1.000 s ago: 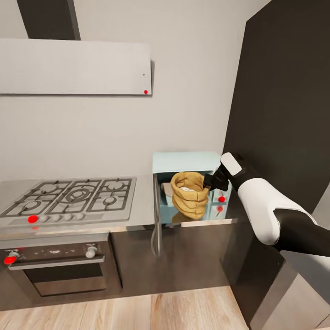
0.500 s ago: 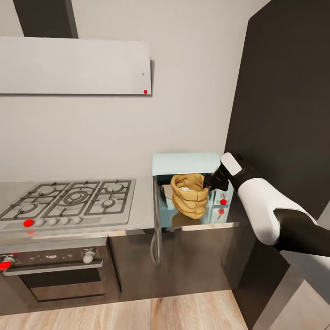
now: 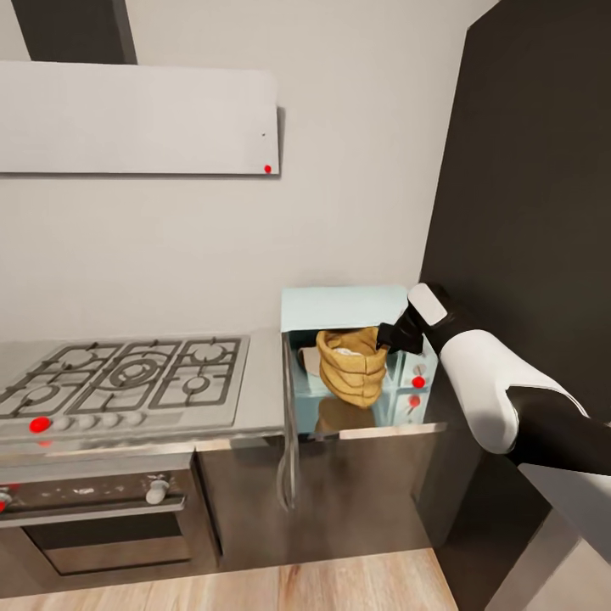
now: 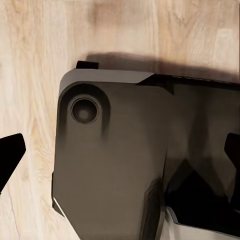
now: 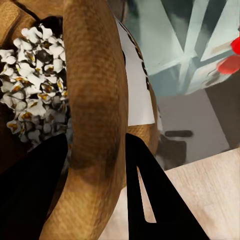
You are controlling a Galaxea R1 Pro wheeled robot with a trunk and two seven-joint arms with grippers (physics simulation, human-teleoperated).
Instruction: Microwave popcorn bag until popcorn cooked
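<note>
The microwave (image 3: 344, 304), pale blue, stands on the countertop (image 3: 261, 399) with its door (image 3: 289, 416) swung open toward me. The tan popcorn bag (image 3: 350, 369) hangs at the microwave's open mouth, tilted slightly. My right gripper (image 3: 392, 337) is shut on the bag's rolled rim (image 5: 95, 100). In the right wrist view, white popped popcorn (image 5: 30, 100) fills the bag, whose white label (image 5: 135, 90) faces outward. The left wrist view shows my left gripper (image 4: 120, 160) open, hanging over my own dark base and the wood floor.
A gas hob (image 3: 127, 378) lies left of the microwave, above a built-in oven (image 3: 102, 509). A grey extractor hood (image 3: 136, 119) hangs on the wall. A tall dark cabinet (image 3: 535, 212) stands close at the right, behind my right arm. Red knobs (image 3: 417, 382) mark the microwave's panel.
The whole picture has shifted a little, so the camera moved. The right gripper still holds the bag at the microwave's opening, the bag sitting slightly higher against the cavity.
</note>
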